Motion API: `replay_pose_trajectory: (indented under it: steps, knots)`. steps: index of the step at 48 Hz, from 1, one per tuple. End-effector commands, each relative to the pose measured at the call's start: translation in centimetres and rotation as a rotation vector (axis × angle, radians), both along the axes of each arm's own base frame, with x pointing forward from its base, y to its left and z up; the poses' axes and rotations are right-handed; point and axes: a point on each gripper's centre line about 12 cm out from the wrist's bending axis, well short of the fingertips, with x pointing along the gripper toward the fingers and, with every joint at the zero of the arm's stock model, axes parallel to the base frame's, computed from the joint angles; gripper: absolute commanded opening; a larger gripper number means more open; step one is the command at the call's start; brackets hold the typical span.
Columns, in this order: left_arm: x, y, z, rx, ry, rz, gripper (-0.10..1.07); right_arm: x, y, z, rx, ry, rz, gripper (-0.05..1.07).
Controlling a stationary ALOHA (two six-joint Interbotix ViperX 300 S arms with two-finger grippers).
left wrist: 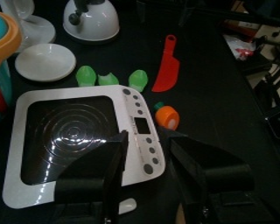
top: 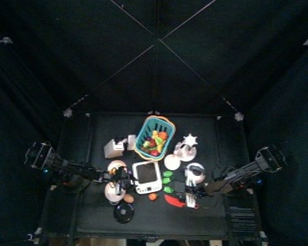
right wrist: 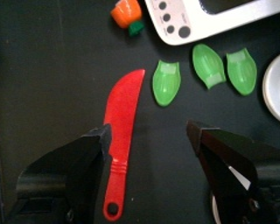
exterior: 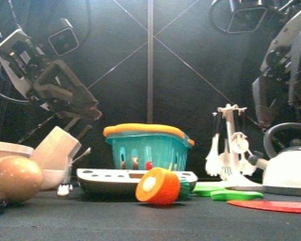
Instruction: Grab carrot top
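The carrot (exterior: 158, 186) stands foremost, its green top peeking out behind it.

Lab test pen: black curtains (top: 41, 115), small black table (top: 105, 130), toy kitchenware: teal basket (exterior: 148, 151), kettle (exterior: 289, 160).

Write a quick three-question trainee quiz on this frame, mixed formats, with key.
1. True or false: the right hand is shut on the red knife.
2. The carrot lies: A) beside the white cooktop; B) inside the teal basket; C) on the white plate.
3. Fill in: ___ green leaf pieces lie in a row next to the red knife.

Key: 1 false, its jaws stand open with the knife lying free on the table. 2 A. 3 three.
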Motion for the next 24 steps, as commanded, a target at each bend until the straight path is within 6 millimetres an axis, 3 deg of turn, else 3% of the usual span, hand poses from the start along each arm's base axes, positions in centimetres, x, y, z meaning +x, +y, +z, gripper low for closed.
replay_pose_trajectory:
  steps: [1, 11, 24]
  knots:
    - [0.4, 0.1, 0.9, -0.005, -0.033, 0.004, 0.75, 1.7, 0.4, 0.8, -0.008, -0.042, 0.019, 0.98]
    - [0.2, 0.0, 1.5, 0.003, -0.055, -0.008, 0.75, 5.0, 1.6, 0.2, -0.050, -0.049, 0.052, 0.98]
    - [-0.9, 0.4, 1.6, -0.011, -0.058, 0.005, 0.75, 7.9, 2.0, -0.5, -0.120, -0.056, 0.083, 0.98]
